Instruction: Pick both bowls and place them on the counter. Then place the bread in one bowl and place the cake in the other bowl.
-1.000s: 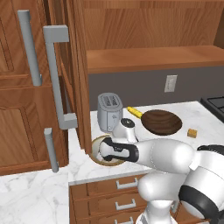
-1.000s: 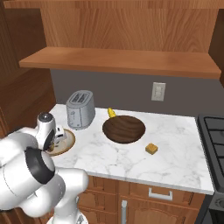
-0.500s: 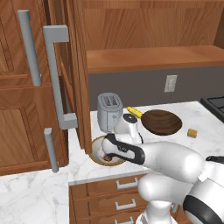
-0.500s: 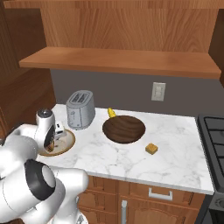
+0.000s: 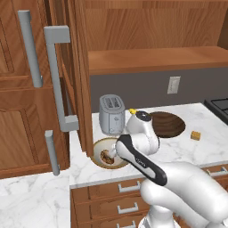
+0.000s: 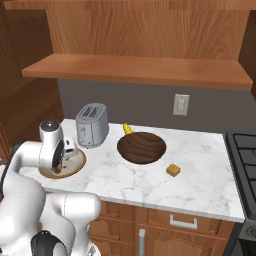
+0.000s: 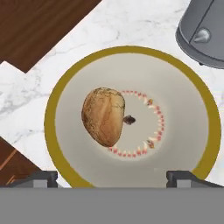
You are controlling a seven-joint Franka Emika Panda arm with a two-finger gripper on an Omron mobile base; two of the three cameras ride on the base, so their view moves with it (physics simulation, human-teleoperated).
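The beige bowl (image 7: pixel 183 87) with the brown rim sits on the marble counter (image 7: pixel 127 26) beside the toaster. The bread (image 7: pixel 103 116), a knobbly brown lump, lies loose inside it, left of centre. My gripper (image 7: pixel 113 177) hangs open just above the bowl, its fingertips (image 7: pixel 41 177) spread wide and apart from the bread. In the base views the hand (image 6: pixel 61 159) points down over the beige bowl (image 6: pixel 75 164) (image 5: pixel 99 149). The dark wooden bowl (image 6: pixel 141 147) (image 5: pixel 168 124) stands to the right, holding nothing. The cake (image 6: pixel 173 170) (image 5: pixel 195 135), a tan cube, rests on the counter further right.
A grey toaster (image 6: pixel 92 124) stands right behind the beige bowl. A yellow cylinder (image 6: pixel 127 129) lies behind the wooden bowl. A tall wooden cabinet with metal handles (image 5: pixel 55 89) borders the counter's left, a shelf (image 6: pixel 135 70) hangs above, and a stove (image 6: pixel 245 160) lies at the right.
The jaws have spread slightly wider over the beige bowl. The arm's elbow has swung forward and the hand has tipped more upright. The bread stays in the bowl.
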